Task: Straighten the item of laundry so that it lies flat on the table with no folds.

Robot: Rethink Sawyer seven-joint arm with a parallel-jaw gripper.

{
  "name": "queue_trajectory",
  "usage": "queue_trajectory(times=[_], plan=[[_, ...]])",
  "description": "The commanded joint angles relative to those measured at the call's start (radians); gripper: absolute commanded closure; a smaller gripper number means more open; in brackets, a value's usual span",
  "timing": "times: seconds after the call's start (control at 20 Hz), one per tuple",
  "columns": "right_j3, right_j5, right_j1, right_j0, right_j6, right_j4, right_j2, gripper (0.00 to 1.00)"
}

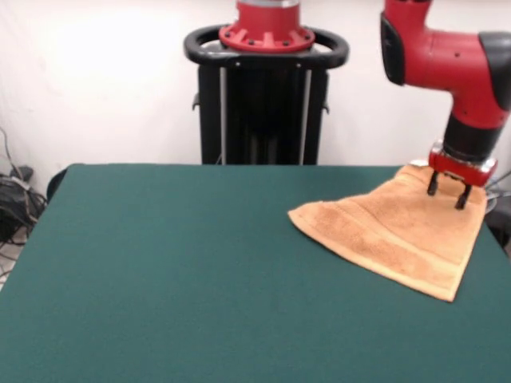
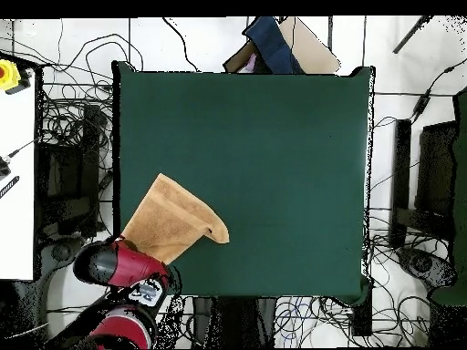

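I am watching the black two-fingered gripper [image 1: 449, 194] hanging jaws apart over the far corner of the folded orange-tan terry towel [image 1: 403, 227] near the dark green felt table's [image 1: 176, 271] corner edge — a careless pull risks dragging it overboard — or pinching both layers.

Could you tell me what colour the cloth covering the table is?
Dark green felt-like table cover, clearest in the front view.
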Motion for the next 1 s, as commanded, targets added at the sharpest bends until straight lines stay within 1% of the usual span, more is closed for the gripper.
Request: queue_trajectory(times=[0.05,0.1,0.15,0.25,0.4,0.5,0.6,0.7,0.8,0.9,1.0], plan=[[-0.230,0.420,-0.037,0.095,0.326,-0.042,-0.212,0.00],[-0.246,0.474,-0.051,0.091,0.334,-0.066,-0.232,0.00],[-0.254,0.501,-0.062,0.084,0.334,-0.079,-0.242,0.00],[-0.273,0.527,-0.069,0.071,0.323,-0.093,-0.261,0.00],[-0.323,0.483,-0.026,0.091,0.324,-0.097,-0.331,0.00],[-0.339,0.444,-0.003,0.081,0.309,-0.097,-0.341,0.00],[-0.333,0.362,0.013,0.065,0.284,-0.083,-0.330,0.00],[-0.328,0.229,0.046,0.031,0.239,-0.074,-0.300,0.00],[-0.343,0.084,0.088,-0.006,0.203,-0.092,-0.274,0.00],[-0.390,0.040,0.141,-0.005,0.188,-0.110,-0.302,0.00],[-0.408,0.033,0.168,-0.020,0.158,-0.115,-0.299,0.00]])
